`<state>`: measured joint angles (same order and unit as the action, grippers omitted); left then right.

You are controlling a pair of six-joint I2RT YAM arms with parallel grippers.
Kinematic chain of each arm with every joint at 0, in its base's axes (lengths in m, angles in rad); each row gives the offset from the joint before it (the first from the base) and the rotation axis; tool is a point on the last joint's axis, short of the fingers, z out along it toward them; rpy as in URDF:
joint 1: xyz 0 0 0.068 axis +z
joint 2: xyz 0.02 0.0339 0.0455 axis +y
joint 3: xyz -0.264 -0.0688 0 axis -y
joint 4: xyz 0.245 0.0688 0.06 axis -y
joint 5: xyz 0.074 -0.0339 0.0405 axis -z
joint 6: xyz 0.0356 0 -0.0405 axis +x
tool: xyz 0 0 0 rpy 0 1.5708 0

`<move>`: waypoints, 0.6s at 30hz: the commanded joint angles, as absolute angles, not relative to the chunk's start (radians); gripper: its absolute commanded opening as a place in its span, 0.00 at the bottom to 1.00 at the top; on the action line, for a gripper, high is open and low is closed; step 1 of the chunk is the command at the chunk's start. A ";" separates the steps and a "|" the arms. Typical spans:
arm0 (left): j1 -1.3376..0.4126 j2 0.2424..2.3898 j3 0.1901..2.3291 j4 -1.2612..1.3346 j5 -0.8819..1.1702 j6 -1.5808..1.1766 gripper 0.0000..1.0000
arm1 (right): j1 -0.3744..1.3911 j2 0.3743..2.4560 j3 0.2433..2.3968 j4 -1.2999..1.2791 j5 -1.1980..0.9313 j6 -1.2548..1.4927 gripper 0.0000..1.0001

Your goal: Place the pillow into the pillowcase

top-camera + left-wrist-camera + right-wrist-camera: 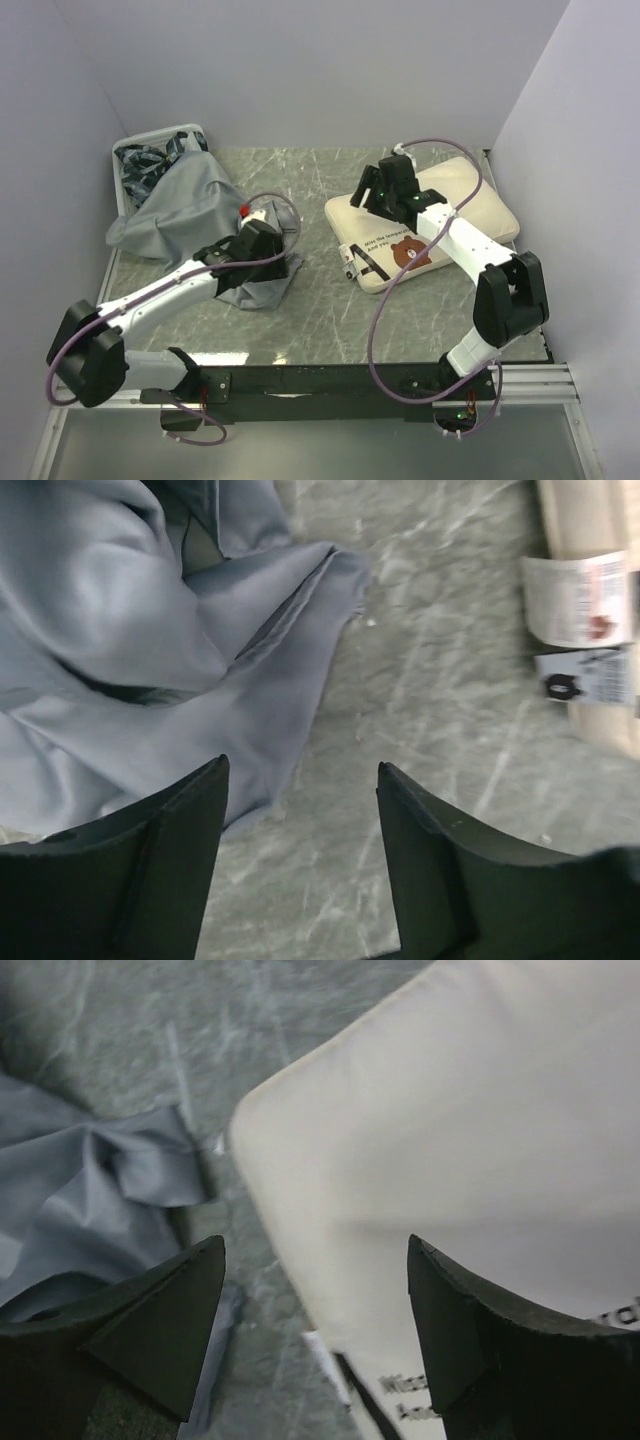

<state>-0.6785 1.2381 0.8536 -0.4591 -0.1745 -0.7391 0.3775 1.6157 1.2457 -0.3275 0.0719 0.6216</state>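
Observation:
The cream pillow with a brown bear face and black text lies flat at the right of the table; it also shows in the right wrist view. The grey pillowcase lies crumpled at the left, its near edge in the left wrist view. My left gripper is open and empty, hovering over the pillowcase's right edge. My right gripper is open and empty above the pillow's left corner. The pillow's white tags show at the left wrist view's right edge.
A white basket with dark blue-and-white patterned cloth stands at the back left, partly under the pillowcase. White walls close in the left, back and right. The grey marbled tabletop shows between the pillowcase and the pillow.

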 commanded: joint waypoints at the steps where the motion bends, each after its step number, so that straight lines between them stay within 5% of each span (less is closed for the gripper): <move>1: -0.730 1.324 0.860 -0.397 -0.296 -0.759 0.64 | 0.417 1.558 1.281 -0.310 0.072 0.601 0.80; 8: -0.765 1.547 0.910 -0.293 -0.327 -0.730 0.56 | 0.419 1.582 1.293 -0.295 0.040 0.595 0.80; 15: -0.767 1.683 0.968 -0.212 -0.353 -0.713 0.58 | 0.419 1.600 1.304 -0.282 0.008 0.591 0.80; 16: -0.765 1.693 0.966 -0.212 -0.354 -0.719 0.53 | 0.419 1.601 1.302 -0.279 0.003 0.591 0.80; 17: -0.767 1.701 0.963 -0.212 -0.359 -0.726 0.34 | 0.419 1.601 1.299 -0.278 0.003 0.591 0.80; 18: -0.767 1.697 0.956 -0.210 -0.359 -0.729 0.26 | 0.417 1.606 1.296 -0.272 0.003 0.589 0.80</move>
<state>-0.7635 1.6794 0.9329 -0.2562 -0.3168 -0.7250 0.4229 1.5978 1.2587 -0.3168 0.0170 0.6071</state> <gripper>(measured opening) 0.394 0.797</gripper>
